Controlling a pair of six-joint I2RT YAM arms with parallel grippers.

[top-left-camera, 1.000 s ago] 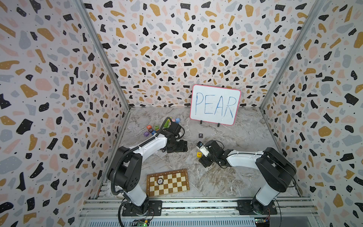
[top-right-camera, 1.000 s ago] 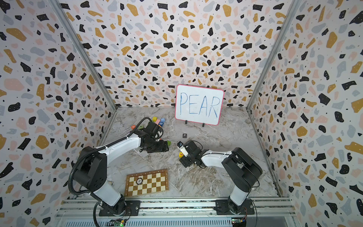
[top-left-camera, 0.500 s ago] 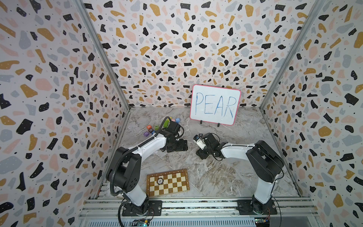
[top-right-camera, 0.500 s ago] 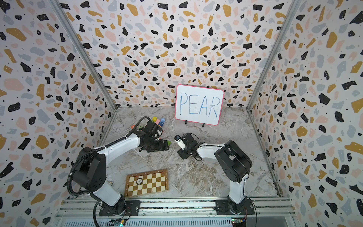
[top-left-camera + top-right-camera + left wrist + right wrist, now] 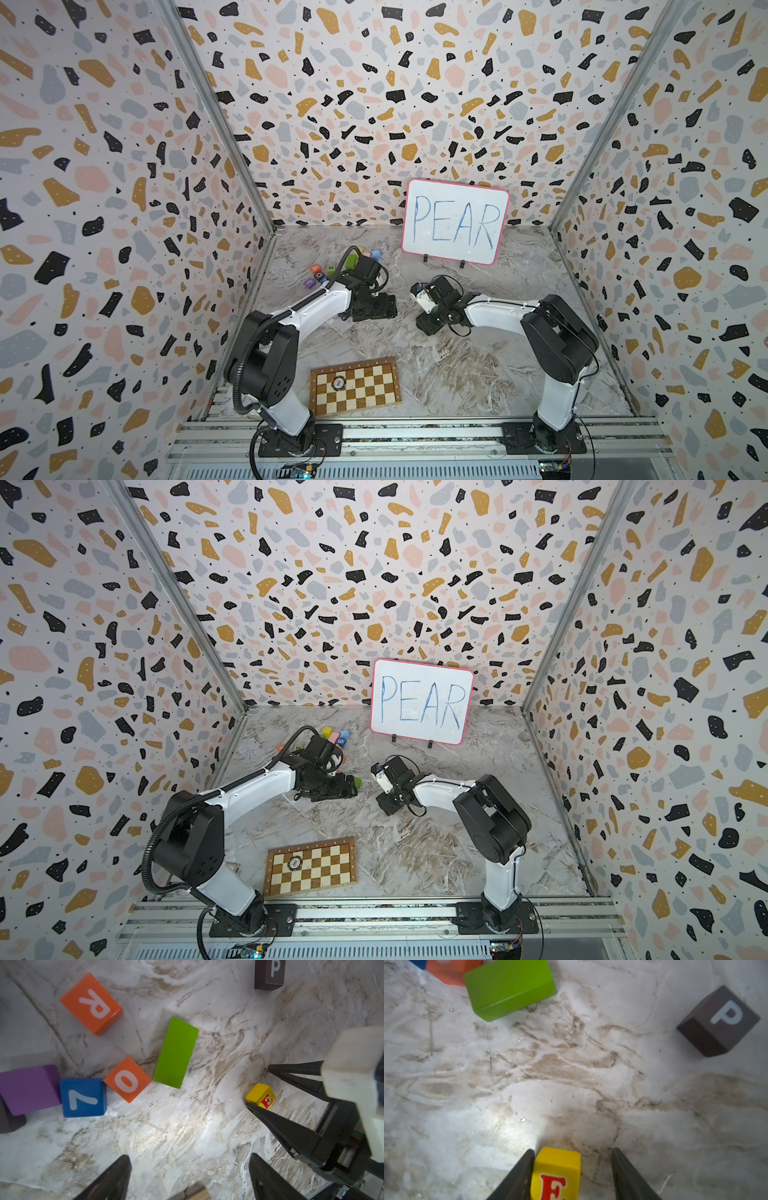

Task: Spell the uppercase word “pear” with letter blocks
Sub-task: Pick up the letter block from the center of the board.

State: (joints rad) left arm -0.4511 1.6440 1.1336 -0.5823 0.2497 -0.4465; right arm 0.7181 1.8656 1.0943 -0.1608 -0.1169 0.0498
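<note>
In the right wrist view my right gripper [image 5: 573, 1150] straddles the yellow E block [image 5: 556, 1169] on the marble floor. One finger touches the block and the other stands a gap away, so the gripper is open. The dark P block [image 5: 720, 1020] lies ahead and to one side. The left wrist view shows the orange R block [image 5: 91, 1003], the P block [image 5: 270, 973] and the E block [image 5: 260, 1096] between the right gripper's fingers [image 5: 291, 1124]. My left gripper [image 5: 188, 1157] hangs open over bare floor. In both top views the E block is hidden under the right gripper [image 5: 422, 328].
A plain green bar [image 5: 175, 1052], an orange O block [image 5: 127, 1079], a blue 7 block [image 5: 83, 1097] and a purple block [image 5: 29, 1088] lie near the R. A whiteboard [image 5: 455, 226] reading PEAR leans on the back wall. A chessboard [image 5: 355, 386] lies at the front.
The right gripper has shifted a little toward the back, covered the yellow E block and narrowed its jaws around it. The left arm has barely moved.
</note>
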